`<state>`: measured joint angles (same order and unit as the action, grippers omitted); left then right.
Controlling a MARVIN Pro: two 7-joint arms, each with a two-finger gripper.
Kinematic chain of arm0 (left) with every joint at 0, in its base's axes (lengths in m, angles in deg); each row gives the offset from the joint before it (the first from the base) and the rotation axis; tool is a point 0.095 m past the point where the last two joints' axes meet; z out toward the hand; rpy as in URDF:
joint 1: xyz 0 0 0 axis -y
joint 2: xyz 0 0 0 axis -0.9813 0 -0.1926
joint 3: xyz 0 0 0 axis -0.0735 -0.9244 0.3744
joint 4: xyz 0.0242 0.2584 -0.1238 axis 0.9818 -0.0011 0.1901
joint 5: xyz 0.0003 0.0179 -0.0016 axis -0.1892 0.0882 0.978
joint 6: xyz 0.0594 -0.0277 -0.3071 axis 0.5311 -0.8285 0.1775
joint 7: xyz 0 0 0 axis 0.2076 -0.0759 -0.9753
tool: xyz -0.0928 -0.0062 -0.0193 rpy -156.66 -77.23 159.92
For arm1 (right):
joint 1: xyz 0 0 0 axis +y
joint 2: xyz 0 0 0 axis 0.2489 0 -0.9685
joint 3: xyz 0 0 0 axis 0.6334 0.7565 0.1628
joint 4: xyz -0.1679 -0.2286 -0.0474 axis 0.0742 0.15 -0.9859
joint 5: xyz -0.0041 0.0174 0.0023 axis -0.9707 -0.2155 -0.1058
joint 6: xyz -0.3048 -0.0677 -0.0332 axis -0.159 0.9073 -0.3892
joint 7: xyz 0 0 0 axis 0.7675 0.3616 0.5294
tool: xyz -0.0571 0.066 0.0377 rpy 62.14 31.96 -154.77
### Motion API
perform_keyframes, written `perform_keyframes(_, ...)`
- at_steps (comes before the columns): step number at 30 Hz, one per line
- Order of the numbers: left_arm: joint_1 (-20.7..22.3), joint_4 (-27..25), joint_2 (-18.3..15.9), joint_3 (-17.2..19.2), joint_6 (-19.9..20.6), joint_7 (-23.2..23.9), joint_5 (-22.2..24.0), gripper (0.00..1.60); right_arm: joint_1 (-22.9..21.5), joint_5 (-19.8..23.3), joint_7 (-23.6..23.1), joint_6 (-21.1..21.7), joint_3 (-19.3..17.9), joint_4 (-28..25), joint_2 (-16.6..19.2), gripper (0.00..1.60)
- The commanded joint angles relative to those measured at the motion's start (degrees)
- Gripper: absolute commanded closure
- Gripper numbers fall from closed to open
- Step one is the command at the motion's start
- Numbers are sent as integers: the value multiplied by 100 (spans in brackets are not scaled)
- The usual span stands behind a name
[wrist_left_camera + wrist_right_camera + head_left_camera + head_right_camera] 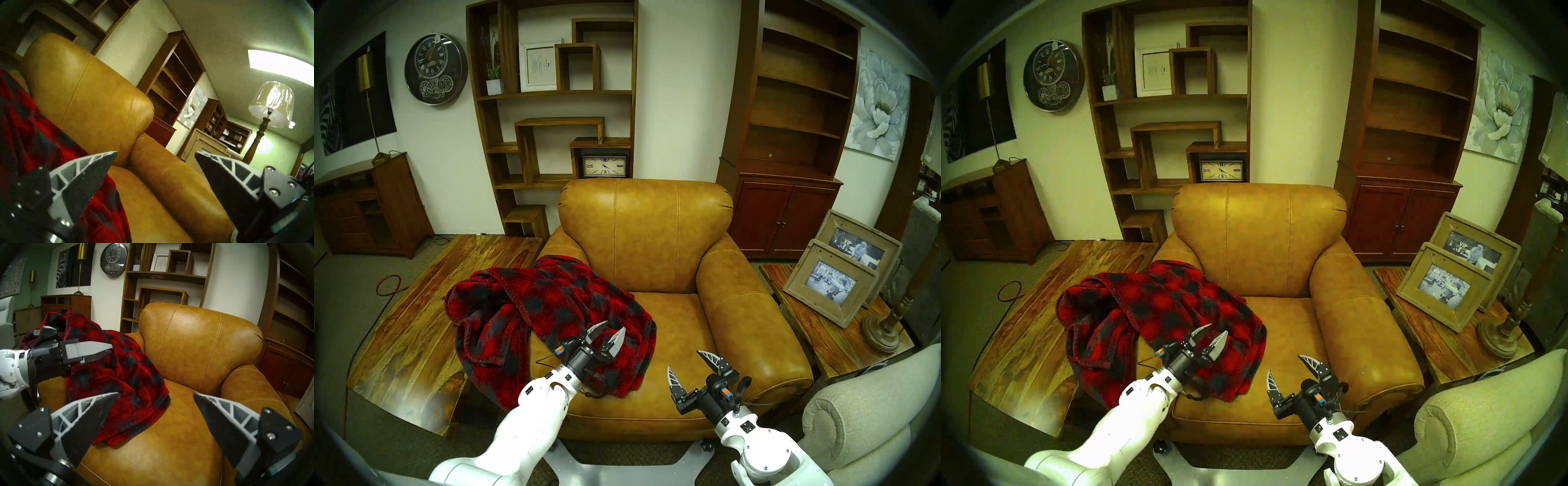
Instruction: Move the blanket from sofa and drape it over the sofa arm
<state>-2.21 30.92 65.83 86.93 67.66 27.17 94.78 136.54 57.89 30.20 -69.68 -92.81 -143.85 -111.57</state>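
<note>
Head stereo pair: high, looking down and forward at the glossy caramel-tan leather armchair (653,258), which sits mid-frame; right eye nearly identical, everything shifted slightly left. Left wrist cam: low, close over the seat, tilted hard, facing up across the backrest to the ceiling at upper right. Right wrist cam: low at the seat front, roughly level. All four share the armchair and the red-and-dark plaid fleece blanket (122,378).
</note>
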Motion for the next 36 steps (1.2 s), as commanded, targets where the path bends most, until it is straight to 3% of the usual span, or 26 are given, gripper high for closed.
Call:
perform_keyframes(1, -348, -198, 348, 145, 229, -76, 478, 0, -43, -1, 4, -32, 6, -96, -13, 0)
perform_keyframes(14, -851, -701, 348, 394, 575, -120, 1279, 0, -56, 11, 4, -37, 14, -108, -8, 0)
perform_keyframes(20, -1446, -711, 312, 433, 790, -210, 1539, 0, -61, 17, 3, -35, 17, -102, -5, 0)
perform_keyframes(27, -1820, -541, 359, 448, 893, -309, 1825, 0, -65, 26, 2, -35, 21, -101, -1, 0)
perform_keyframes(36, -2324, -989, 373, 482, 936, -483, 2231, 0, -70, 34, 3, -37, 26, -107, 4, 0)
